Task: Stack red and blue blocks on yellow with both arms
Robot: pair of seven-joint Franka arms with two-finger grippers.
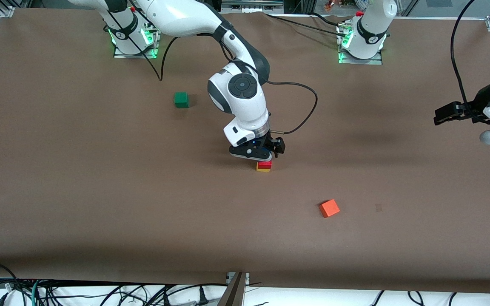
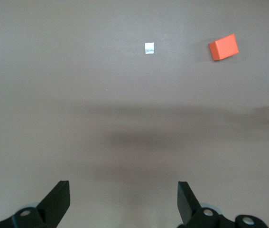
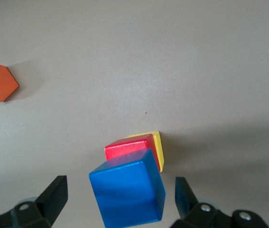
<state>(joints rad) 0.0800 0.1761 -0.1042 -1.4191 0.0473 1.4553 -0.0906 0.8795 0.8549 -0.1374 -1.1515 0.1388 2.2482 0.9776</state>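
Dial centred on the stack in the front view, twelve toward the robots' bases. The yellow cube [image 1: 263, 169] sat on the table near its middle, and the red block [image 1: 264, 163] lay squarely on top of it. In the right wrist view the blue block [image 3: 127, 194] stood above the red one, turned a little against it so that its edges did not line up. Whether it rested fully on the red could not be told, but it looked set down.

The right gripper [image 1: 258, 155] hung straight over the stack. Its fingers [image 3: 53, 192] were spread wide, one on each side of the blue block, with clear gaps and no contact. The blue block therefore lay directly below the hand and between the fingers, so the safe way out was probably straight up. Any sideways drift could clip the skewed block and topple the tower.

The brown table [image 1: 100, 191] was flat and matte. An orange cube [image 1: 329, 208] lay at about four o'clock and a green cube [image 1: 181, 100] at about ten, both well apart from the stack.

The left gripper [image 2: 124, 199] waited at roughly three o'clock, over bare table toward the left arm's end. Its fingers were apart and held nothing.
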